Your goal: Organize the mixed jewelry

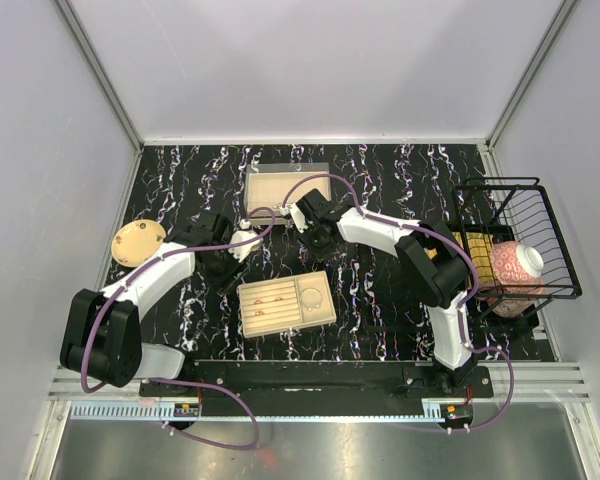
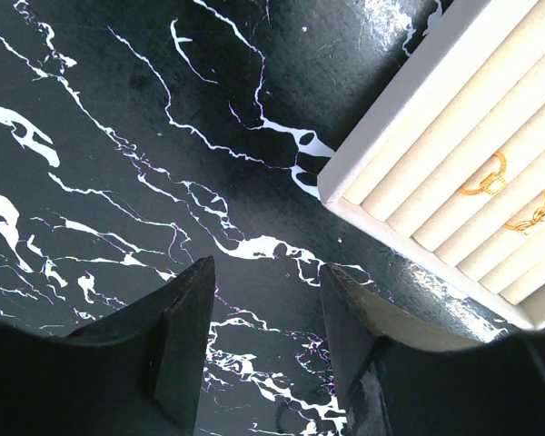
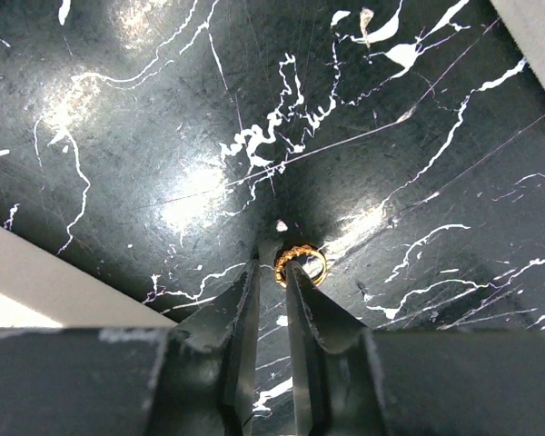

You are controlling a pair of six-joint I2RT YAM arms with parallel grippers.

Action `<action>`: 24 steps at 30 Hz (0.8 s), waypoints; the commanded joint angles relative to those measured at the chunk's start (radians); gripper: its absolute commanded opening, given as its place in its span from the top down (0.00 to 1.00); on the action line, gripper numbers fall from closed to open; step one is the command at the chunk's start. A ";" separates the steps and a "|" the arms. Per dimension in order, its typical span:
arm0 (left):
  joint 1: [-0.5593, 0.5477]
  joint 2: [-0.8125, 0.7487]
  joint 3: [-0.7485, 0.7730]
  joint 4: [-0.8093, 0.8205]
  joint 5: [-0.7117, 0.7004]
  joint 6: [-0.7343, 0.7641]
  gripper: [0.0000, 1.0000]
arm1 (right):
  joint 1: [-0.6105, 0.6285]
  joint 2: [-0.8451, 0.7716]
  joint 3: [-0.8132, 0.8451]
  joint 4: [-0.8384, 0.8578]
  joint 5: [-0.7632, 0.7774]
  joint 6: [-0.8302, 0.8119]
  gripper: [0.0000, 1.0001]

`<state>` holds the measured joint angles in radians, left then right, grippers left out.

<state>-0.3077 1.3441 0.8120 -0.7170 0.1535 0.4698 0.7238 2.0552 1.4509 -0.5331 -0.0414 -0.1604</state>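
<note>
Table (image 1: 380,300), black marble: wire basket (image 1: 500,185) far right, tan disc (image 1: 138,243) left. Slotted tray (image 2: 409,127) at right of left wrist view, two seated rings (image 2: 486,177) in grooves. Loose ring (image 3: 295,252) at right gripper (image 3: 272,265) tips; fingers nearly closed, closing around its beaded edge. Left gripper (image 2: 265,272) half open, empty, over bare marble.

Non-task items:
- Black white-veined marble-look tabletop (image 1: 380,170).
- Shallow beige rectangular tray (image 1: 270,172) at the back centre.
- Beige compartmented tray with ridged slots (image 1: 325,312) near the front centre.
- Round tan disc (image 1: 138,243) on the left.
- Black wire basket (image 1: 500,183) on the right, holding a pink-and-white patterned rounded object (image 1: 515,265).
</note>
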 commanded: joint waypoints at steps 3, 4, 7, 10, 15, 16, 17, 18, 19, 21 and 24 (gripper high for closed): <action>0.007 -0.002 0.030 0.008 0.015 -0.010 0.47 | 0.008 0.048 -0.004 0.010 0.035 -0.013 0.83; 0.005 -0.002 0.030 0.010 0.014 -0.010 0.47 | 0.008 0.046 0.000 0.005 0.035 -0.016 0.85; 0.005 -0.003 0.033 0.010 0.012 -0.005 0.47 | 0.008 0.039 0.020 -0.019 0.035 -0.024 0.92; 0.005 -0.006 0.052 0.002 0.029 -0.008 0.48 | 0.008 0.017 0.049 -0.056 0.020 -0.034 0.97; 0.007 -0.017 0.127 -0.022 0.107 -0.019 0.48 | 0.003 -0.045 0.123 -0.136 -0.064 -0.054 1.00; 0.007 -0.016 0.151 -0.028 0.141 -0.020 0.48 | 0.003 -0.056 0.131 -0.162 -0.084 -0.059 1.00; 0.012 -0.017 0.164 -0.032 0.158 -0.020 0.48 | 0.003 -0.066 0.138 -0.175 -0.125 -0.073 1.00; 0.010 -0.016 0.176 -0.042 0.176 -0.023 0.48 | 0.002 -0.085 0.155 -0.194 -0.150 -0.082 1.00; 0.012 -0.014 0.200 -0.045 0.214 -0.028 0.48 | 0.003 -0.098 0.163 -0.223 -0.172 -0.090 1.00; 0.021 -0.008 0.228 -0.062 0.262 -0.049 0.49 | 0.003 -0.130 0.199 -0.260 -0.241 -0.123 1.00; 0.056 0.001 0.288 -0.084 0.394 -0.092 0.51 | 0.002 -0.180 0.265 -0.332 -0.327 -0.171 1.00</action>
<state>-0.2897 1.3441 1.0103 -0.7757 0.3485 0.4404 0.7238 2.0079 1.6009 -0.7620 -0.2134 -0.2531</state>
